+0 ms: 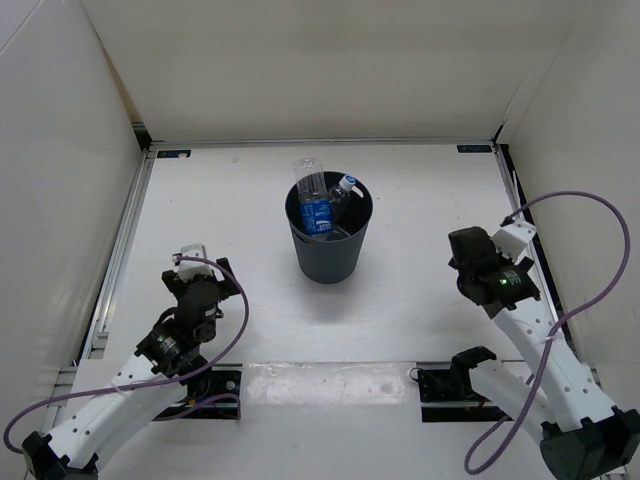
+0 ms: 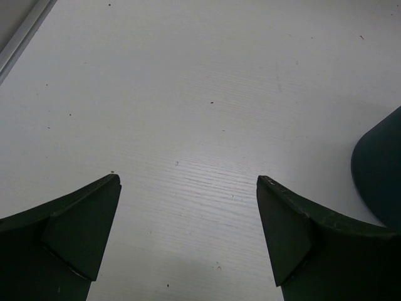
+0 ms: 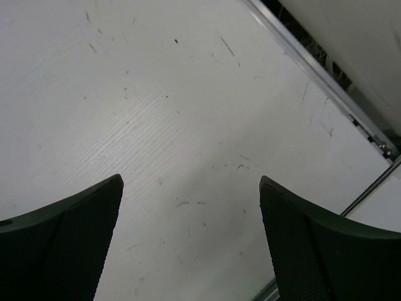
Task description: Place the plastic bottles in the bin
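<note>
The dark grey round bin [image 1: 329, 250] stands at the middle of the table. A clear bottle with a blue label [image 1: 314, 204] stands upright in it, its top above the rim. A second clear bottle with a white cap [image 1: 344, 186] leans inside beside it. No orange bottle shows. My left gripper [image 1: 200, 262] is open and empty over bare table at the left; in its wrist view [image 2: 188, 188] the bin's side [image 2: 379, 169] shows at the right edge. My right gripper [image 1: 468, 252] is open and empty at the right, over bare table [image 3: 191, 188].
White walls enclose the table on three sides. A metal rail [image 1: 120, 250] runs along the left edge and another along the right [image 3: 319, 72]. Purple cables [image 1: 590, 260] loop off both arms. The arm bases sit at the near edge.
</note>
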Available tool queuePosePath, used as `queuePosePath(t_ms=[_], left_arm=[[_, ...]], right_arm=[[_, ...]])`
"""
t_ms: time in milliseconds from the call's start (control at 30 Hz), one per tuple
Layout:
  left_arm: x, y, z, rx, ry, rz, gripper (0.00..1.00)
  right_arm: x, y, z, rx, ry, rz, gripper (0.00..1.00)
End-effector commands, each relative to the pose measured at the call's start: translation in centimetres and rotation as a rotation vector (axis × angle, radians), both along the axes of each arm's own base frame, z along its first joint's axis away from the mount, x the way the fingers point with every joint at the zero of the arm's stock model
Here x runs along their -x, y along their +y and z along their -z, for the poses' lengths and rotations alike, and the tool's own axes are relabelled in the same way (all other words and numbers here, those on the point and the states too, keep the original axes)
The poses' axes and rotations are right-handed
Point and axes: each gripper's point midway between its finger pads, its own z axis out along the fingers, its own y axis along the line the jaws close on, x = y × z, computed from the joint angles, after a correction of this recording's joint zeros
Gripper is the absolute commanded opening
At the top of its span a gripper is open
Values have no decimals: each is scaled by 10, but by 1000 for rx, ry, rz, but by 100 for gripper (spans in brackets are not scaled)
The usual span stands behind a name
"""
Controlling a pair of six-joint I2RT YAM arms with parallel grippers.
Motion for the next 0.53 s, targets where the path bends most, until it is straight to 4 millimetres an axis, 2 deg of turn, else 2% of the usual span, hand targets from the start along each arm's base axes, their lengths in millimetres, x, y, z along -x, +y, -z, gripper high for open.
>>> queuePosePath(t_ms=[0, 33, 67, 167, 267, 300, 333, 367, 400, 500], left_arm=[[-2, -2, -9, 20, -18, 2, 100], [-2, -2, -8, 20, -15, 3, 100], [-2, -1, -7, 17, -13, 0, 100], [-1, -1, -9, 27, -21, 1, 100], [0, -1, -8, 33, -22, 2, 100], [0, -1, -7, 30, -21, -1, 100], [1, 0, -7, 33, -24, -2, 100], [1, 0, -7, 34, -25, -1, 100], [1, 0, -7, 33, -24, -2, 100], [0, -1, -6, 27, -18, -1, 100]], right_arm=[[-10, 0, 28, -120, 27, -22, 90], [-15, 2, 29, -155, 17, -29, 90], [-16, -14, 34, -167, 19, 34, 90], [-21, -11, 39, -222, 18, 9, 90], [-21, -32, 51, -295, -23, 94, 90], [-20, -32, 59, -320, -19, 87, 90], [-22, -35, 55, -377, -60, 56, 90], [-21, -28, 65, -406, -46, 25, 90], [-19, -34, 56, -405, -107, 33, 90], [-15, -38, 51, -423, -185, 0, 90]])
